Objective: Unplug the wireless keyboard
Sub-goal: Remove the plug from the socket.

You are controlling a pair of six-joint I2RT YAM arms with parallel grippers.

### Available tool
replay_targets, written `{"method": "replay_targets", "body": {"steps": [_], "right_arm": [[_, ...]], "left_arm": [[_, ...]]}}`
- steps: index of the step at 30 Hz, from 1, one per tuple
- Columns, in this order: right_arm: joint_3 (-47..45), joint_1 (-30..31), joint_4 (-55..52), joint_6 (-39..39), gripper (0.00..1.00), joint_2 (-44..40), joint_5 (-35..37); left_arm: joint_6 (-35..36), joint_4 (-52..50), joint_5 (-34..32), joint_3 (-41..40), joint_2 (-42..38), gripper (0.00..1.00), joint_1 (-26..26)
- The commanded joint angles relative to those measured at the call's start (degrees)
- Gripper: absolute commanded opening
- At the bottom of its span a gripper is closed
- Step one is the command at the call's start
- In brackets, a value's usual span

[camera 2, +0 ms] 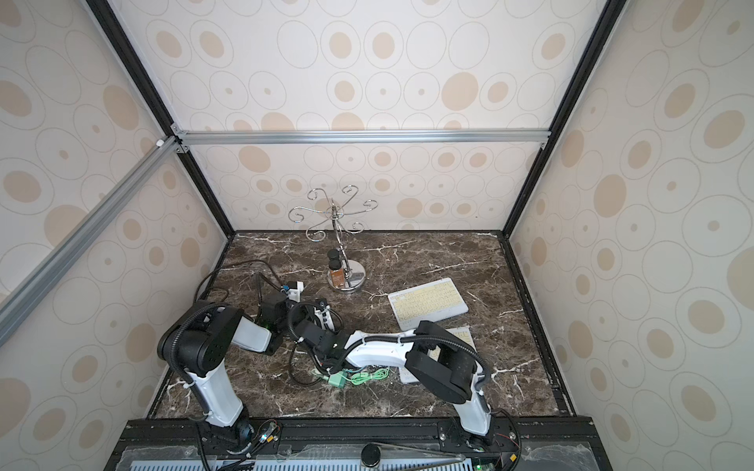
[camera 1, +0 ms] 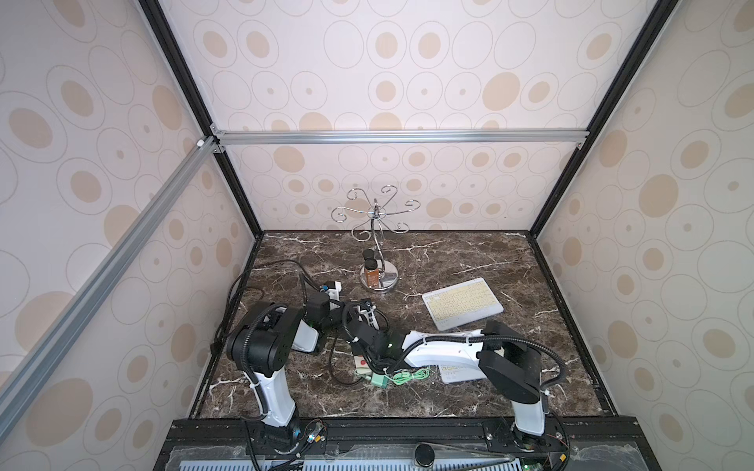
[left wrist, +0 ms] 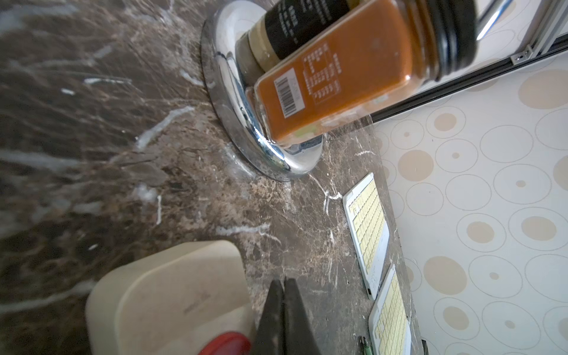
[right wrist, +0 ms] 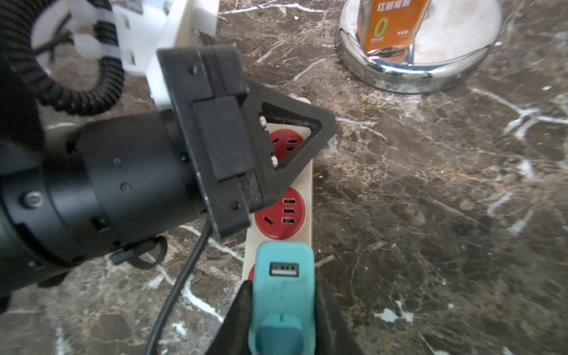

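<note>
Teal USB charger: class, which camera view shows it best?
The right wrist view: the teal USB charger fills the foreground, its empty port facing the camera, gripped by the right tool. Both top views show it only as a small green block beside the arm. The left wrist view misses it.

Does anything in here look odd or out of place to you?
Yes. An orange spice jar and a second jar behind it stand on the chrome base of the hook stand, near its rim: an odd perch for jars.
</note>
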Motion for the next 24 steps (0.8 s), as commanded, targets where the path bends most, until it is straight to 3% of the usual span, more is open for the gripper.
{"method": "replay_targets", "body": {"steps": [1,10,13,18,24], "right_arm": [[-4.0,-3.0,10.7,2.3,0.0,2.4,-8.5],[11.9,0.7,-9.9,-1.5,0.0,8.1,3.8],[10.0,0.7,-7.1,-2.1,0.0,6.7,4.4],[-2.0,0.1,9.6,-3.0,0.0,1.5,2.2],[2.6,1.1,4.7,-3.1,0.0,3.4,2.5]], "left_arm": [[0.8,-12.9,-4.8,-2.6,4.5,0.0,0.2],[1.0,-13.2,-5.2,-2.7,4.2,0.0,0.2],[0.7,-12.6,-4.9,-2.8,4.8,0.0,0.2],[0.6,-12.1,-4.7,-2.7,4.9,0.0,0.2],[0.7,-12.2,-4.9,-2.7,4.6,0.0,0.2]]}}
